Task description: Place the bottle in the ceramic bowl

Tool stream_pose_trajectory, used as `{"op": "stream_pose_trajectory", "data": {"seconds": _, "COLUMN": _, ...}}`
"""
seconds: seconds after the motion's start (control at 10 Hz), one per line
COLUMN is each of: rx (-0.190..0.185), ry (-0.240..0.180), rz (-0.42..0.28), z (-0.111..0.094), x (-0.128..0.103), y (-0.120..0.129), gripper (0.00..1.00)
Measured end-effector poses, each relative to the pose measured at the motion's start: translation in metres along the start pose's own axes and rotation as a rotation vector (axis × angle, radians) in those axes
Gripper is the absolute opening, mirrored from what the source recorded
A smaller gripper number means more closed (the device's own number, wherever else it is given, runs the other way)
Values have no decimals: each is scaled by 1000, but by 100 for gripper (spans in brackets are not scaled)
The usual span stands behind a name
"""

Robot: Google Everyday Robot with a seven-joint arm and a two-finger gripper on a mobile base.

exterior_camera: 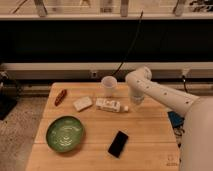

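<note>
Camera view: wooden bench (150, 135), arm coming in from the right edge
Green ceramic bowl (65, 134) sits near the front-left corner. The gripper (136, 101) is down mid-bench with its fingers closed, just beside the cap end of the bottle (110, 105), can't tell if touching. Bottle's lying flat around the middle, well apart from the bowl.

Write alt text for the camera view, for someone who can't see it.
A white robot arm reaches in from the right, its gripper shut by the cap end of a small white bottle lying on a wooden table. A green ceramic bowl sits at front left, apart from the bottle.
</note>
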Motion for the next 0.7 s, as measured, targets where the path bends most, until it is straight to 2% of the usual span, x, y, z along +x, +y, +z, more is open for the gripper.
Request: {"op": "stream_pose_trajectory", "data": {"seconds": 0.7, "rx": 6, "ry": -13, "rz": 31, "z": -4, "x": 0, "y": 1, "gripper": 9}}
